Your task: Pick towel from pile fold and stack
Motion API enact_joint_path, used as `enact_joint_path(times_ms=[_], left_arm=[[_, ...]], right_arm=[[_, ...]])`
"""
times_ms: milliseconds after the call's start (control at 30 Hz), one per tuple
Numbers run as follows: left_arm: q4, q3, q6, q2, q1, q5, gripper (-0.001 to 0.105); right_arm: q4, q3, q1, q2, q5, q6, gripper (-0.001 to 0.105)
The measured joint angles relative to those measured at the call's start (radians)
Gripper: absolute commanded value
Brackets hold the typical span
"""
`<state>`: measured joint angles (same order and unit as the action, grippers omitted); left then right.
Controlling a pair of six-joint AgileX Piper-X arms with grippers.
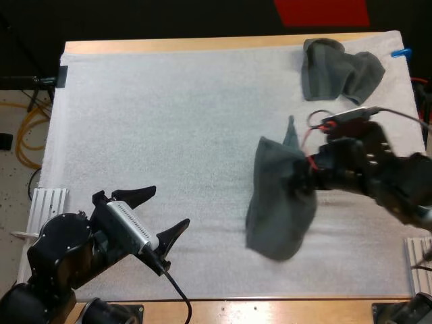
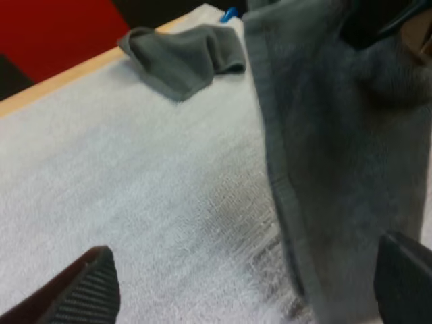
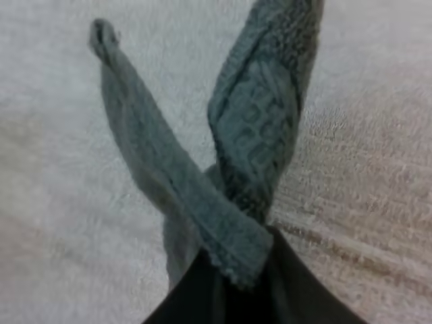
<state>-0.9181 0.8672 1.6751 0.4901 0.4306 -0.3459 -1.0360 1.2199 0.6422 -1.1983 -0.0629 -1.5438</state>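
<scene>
High view, towel (image 1: 280, 202) (hanging) in right tool (image 1: 306, 181)

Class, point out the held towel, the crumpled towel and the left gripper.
held towel (image 1: 273, 209), high view, middle of hanging cloth
crumpled towel (image 1: 337, 71), high view, middle folds
left gripper (image 1: 171, 206), high view, midway between fingertips

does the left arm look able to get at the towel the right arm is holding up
Probably yes. The left tool is open and points toward the towel hanging from the right tool, with bare mat between them and nothing in the way.
</scene>
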Motion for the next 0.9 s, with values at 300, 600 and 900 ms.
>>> enact_joint_path(times_ms=[300,600,900], left_arm=[[0.000,0.000,0.000,0.000,0.000,0.015,0.075],[0.000,0.000,0.000,0.000,0.000,0.024,0.075],[0.000,0.000,-0.002,0.000,0.000,0.057,0.075]], right_arm=[[0.356,-0.015,-0.019,-0.373,0.059,-0.004,0.037],[0.314,0.178,-0.094,-0.483,0.083,-0.043,0.076],[0.031,0.191,0.032,-0.335,0.050,-0.116,0.056]])
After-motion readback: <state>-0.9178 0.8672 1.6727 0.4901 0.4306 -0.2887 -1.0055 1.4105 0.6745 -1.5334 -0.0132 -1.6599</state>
